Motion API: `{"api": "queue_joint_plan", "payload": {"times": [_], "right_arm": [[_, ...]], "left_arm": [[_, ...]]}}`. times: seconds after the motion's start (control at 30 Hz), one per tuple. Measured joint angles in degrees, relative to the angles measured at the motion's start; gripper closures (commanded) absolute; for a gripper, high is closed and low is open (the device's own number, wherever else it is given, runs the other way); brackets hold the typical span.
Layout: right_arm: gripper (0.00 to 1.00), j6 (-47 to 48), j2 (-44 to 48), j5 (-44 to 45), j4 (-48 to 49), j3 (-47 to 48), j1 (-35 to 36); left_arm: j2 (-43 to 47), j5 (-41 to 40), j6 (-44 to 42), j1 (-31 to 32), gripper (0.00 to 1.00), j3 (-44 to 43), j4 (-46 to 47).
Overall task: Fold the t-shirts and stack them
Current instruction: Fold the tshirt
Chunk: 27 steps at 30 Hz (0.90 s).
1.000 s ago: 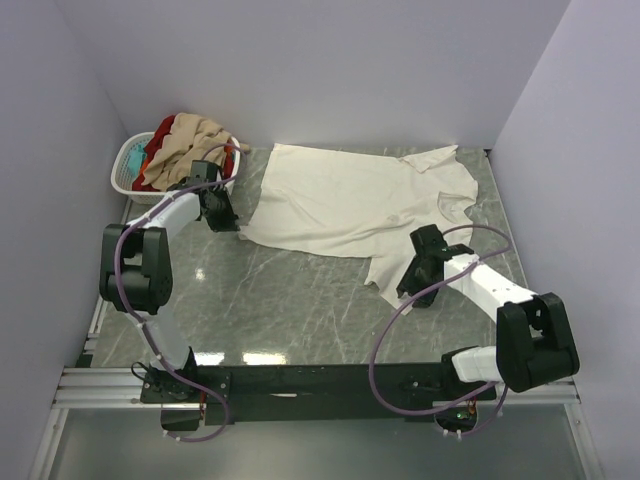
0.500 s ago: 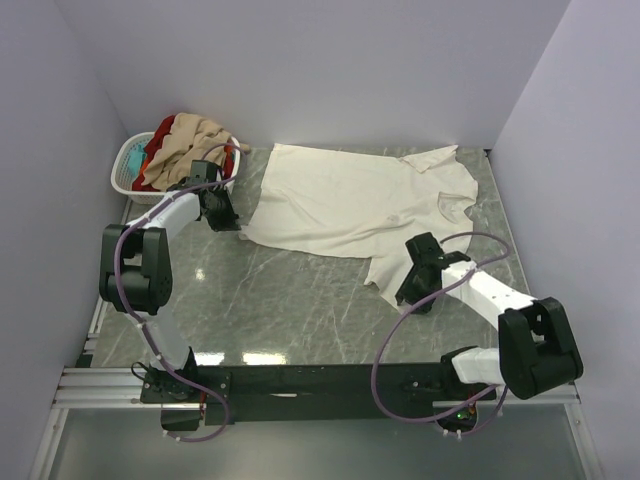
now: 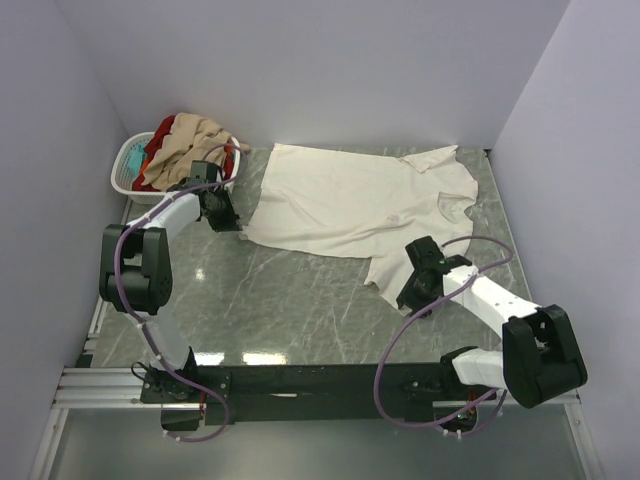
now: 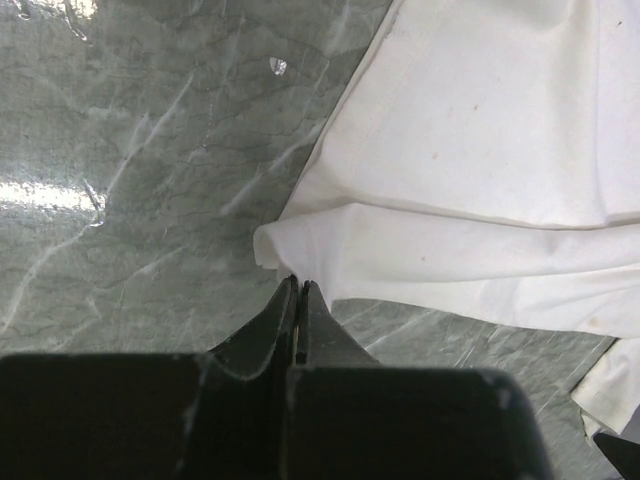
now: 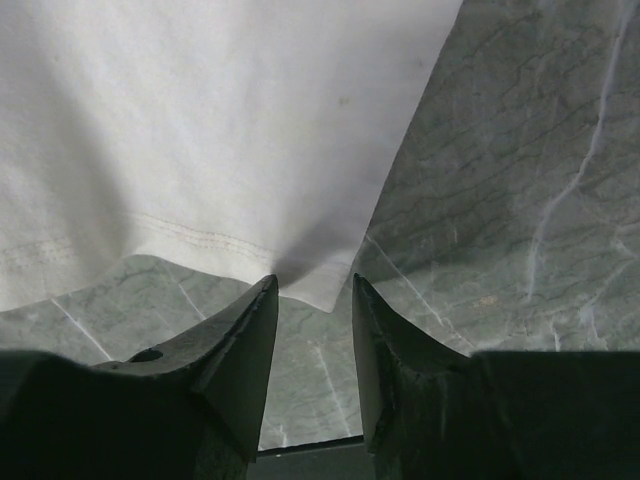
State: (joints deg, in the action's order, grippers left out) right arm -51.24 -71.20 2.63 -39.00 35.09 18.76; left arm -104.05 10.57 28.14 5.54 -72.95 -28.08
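One large cream-white t-shirt lies spread across the far half of the tabletop. It is mostly flat, with rumpled folds along its right side. Its near edge slants from a corner at the left to a lower flap that reaches toward the right arm.

Several more t-shirts are heaped in the white slotted laundry basket in the far left corner. A tan-beige shirt is draped on top and spills over the rim. A red shirt lies under it, and a bit of a teal shirt shows at the basket's left side. The basket stands just left of the cream-white t-shirt, apart from it.

The left gripper sits low at the shirt's near left corner, between basket and shirt. Its jaws are pressed together with no gap, their tips right at the edge of a small raised fold of the hem. Whether a pinch of cloth is caught between them cannot be told.

The right gripper is at the corner of the lower flap. Its fingers stand moderately apart, pointing at the stitched hem. The corner of the cloth lies in the gap between the two tips, not clamped. Bare green-grey marbled tabletop shows on either side of that corner. Purple cables loop along both arms.
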Motion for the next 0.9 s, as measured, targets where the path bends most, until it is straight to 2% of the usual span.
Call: {"api": "queue_joint_plan", "payload": {"times": [0.33, 0.57, 0.73, 0.9], "right_arm": [[0.68, -0.2, -0.9, -0.1, 0.5, -0.9, 0.0], [1.0, 0.0, -1.3, -0.5, 1.2, -0.9, 0.0], [1.0, 0.2, -0.3, -0.2, -0.4, -0.7, 0.0], [1.0, 0.6, 5.0, 1.2, -9.4, 2.2, 0.0]], "left_arm": [[0.0, 0.2, 0.0, 0.0, 1.0, 0.0, 0.0], [0.0, 0.2, 0.0, 0.0, 1.0, 0.0, 0.0], [0.8, 0.2, 0.2, 0.0, 1.0, 0.8, -0.1], [2.8, 0.2, 1.1, 0.0, 1.0, 2.4, -0.8]]}}
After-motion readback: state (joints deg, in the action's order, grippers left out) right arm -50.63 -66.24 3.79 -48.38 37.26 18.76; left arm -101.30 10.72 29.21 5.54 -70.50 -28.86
